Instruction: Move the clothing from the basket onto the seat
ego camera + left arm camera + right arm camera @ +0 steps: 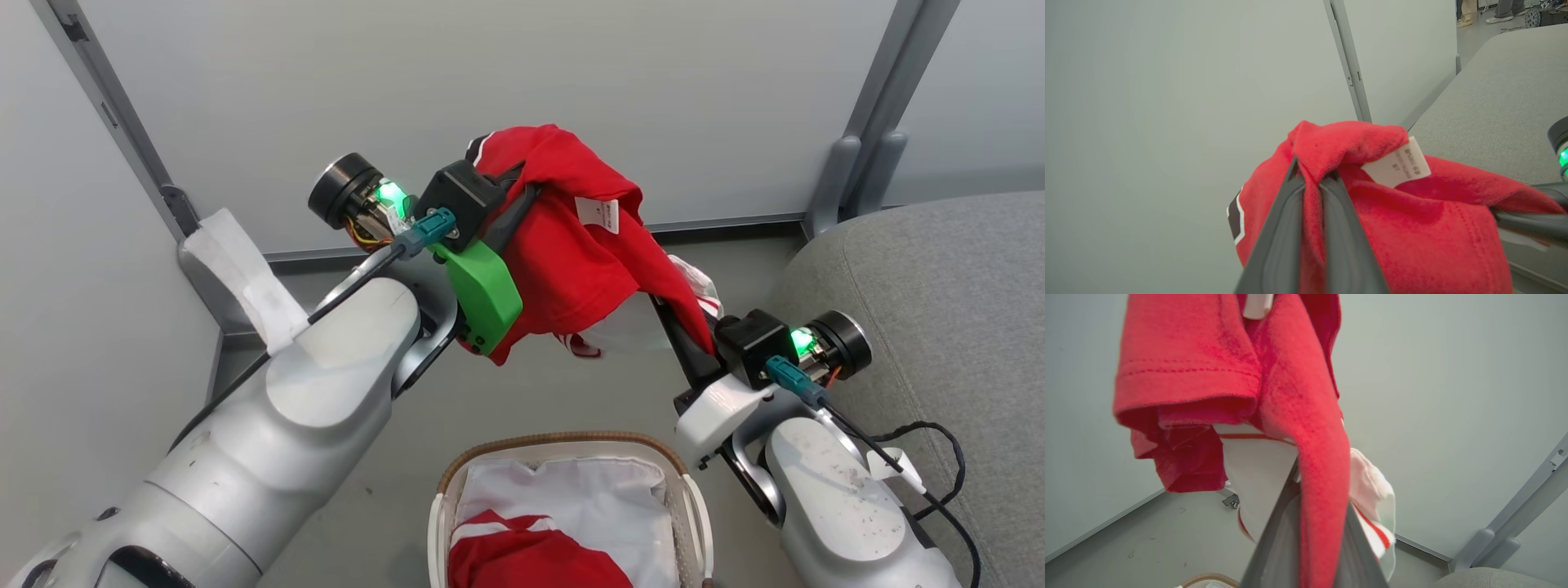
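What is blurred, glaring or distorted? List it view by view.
Head view: even, soft light, sharp all over; the red shirt is crisp, and the green wrist light glows without flare. Left wrist view: the left end effector, near the lens, is soft; the white label is clearer. Right wrist view: the right end effector and the fabric over it are blurred; the wall post is clear.

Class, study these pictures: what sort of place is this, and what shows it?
Probably a partitioned test space, not a home: plain partition panels on metal posts, a lone grey sofa and a laundry basket on bare floor.
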`<state>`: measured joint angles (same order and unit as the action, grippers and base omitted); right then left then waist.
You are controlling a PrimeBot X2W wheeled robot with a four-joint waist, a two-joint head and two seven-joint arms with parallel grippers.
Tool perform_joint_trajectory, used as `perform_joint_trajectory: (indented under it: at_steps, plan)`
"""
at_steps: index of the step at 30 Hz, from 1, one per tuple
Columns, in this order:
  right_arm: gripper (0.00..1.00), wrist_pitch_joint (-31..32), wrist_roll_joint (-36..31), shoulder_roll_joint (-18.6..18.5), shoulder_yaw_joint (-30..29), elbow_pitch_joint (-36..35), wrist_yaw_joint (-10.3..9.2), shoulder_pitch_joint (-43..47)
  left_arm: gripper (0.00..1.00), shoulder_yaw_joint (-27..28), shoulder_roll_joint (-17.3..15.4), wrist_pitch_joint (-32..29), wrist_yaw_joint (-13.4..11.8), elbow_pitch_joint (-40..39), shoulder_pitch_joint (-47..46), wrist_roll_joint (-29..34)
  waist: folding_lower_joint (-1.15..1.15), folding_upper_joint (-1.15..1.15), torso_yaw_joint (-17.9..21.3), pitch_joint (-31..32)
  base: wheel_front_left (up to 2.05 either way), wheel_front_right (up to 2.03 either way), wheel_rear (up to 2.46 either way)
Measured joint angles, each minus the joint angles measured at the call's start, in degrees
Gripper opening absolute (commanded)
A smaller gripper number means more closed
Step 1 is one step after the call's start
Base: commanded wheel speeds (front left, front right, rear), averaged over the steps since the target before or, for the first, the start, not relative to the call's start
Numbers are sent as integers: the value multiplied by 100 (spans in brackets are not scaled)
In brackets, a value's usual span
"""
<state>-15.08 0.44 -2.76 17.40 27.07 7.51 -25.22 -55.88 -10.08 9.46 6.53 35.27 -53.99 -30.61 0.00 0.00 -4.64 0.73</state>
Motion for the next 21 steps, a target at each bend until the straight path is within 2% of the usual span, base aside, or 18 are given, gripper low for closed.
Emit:
perform_joint_trajectory:
  at_steps: [4,5,6,7,8,21]
  plan:
    - [0,0,0,0,-44,-22,0,8,0,24,7,96,-19,115,132,-100,0,0,19,8,0,0,0]
    - [0,0,0,0,-57,-29,0,9,29,36,13,129,-33,140,169,-122,0,0,23,9,0,0,0]
    - [0,0,0,1,-83,-47,0,9,53,56,27,170,-34,169,224,-165,0,0,28,11,0,0,0]
    - [0,0,0,0,-112,-59,0,9,97,74,46,205,-34,192,293,-203,0,0,33,12,0,0,0]
    - [0,0,0,0,-142,-60,0,9,100,80,59,231,-34,210,353,-225,0,0,37,12,0,0,0]
    - [0,0,-151,-2,-708,-335,0,-14,100,248,341,531,-19,638,1411,-553,0,0,102,-35,0,0,0]
